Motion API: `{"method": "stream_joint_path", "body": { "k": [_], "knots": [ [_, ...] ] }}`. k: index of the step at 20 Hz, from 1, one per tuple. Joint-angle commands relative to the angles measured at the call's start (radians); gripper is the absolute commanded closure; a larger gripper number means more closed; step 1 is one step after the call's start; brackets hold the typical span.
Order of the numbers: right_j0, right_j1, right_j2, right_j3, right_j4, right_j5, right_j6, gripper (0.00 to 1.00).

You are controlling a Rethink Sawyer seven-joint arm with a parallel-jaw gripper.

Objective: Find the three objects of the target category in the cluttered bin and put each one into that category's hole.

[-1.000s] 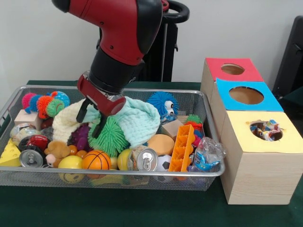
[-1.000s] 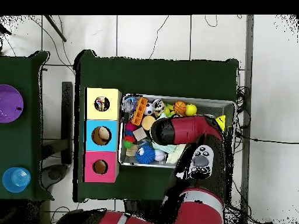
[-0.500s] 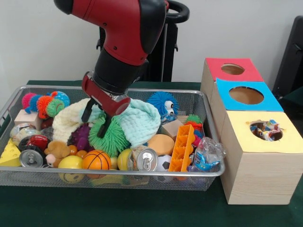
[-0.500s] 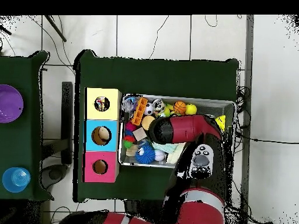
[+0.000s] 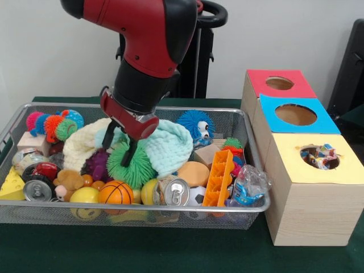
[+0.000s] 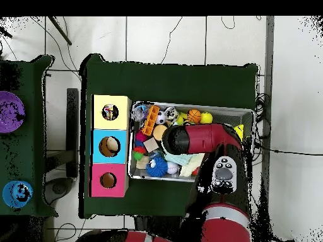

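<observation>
Progress: at least one speckled textile piece [image 5: 322,156] sits in the yellow box's hole [image 5: 319,156]; how many lie below it I cannot tell. No further speckled piece shows in the bin [image 5: 170,208], so any remainder is probably buried. My pincer [image 5: 120,143] hangs released, fingers spread, empty, over the green spiky ball [image 5: 131,165] between the pale-yellow cloth [image 5: 79,145] and mint cloth [image 5: 168,145]. Surface: dark green desk [image 5: 136,250]. Room: white wall, tiled floor with loose cables [image 6: 176,31].
</observation>
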Motion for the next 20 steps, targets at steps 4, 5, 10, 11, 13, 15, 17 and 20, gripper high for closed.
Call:
{"method": "stream_joint_path", "body": {
  "k": [4, 5, 10, 11, 13, 15, 17, 20],
  "knots": [
    [-0.054, 0.014, 0.168, 0.104, -0.022, 0.118, -0.201, 0.0],
    [-0.056, 0.015, 0.171, 0.103, -0.023, 0.115, -0.197, 0.0],
    [-0.072, 0.022, 0.192, 0.102, -0.023, 0.103, -0.189, 0.0],
    [-0.077, 0.021, 0.199, 0.105, -0.022, 0.101, -0.189, 0.0],
    [-0.083, 0.023, 0.208, 0.108, -0.019, 0.09, -0.179, 0.0],
    [-0.09, 0.023, 0.214, 0.113, -0.012, 0.079, -0.146, 1.0],
    [-0.092, 0.02, 0.217, 0.111, -0.017, 0.089, -0.159, 1.0],
    [-0.1, 0.017, 0.227, 0.108, -0.029, 0.086, -0.179, 1.0]
  ]
}}
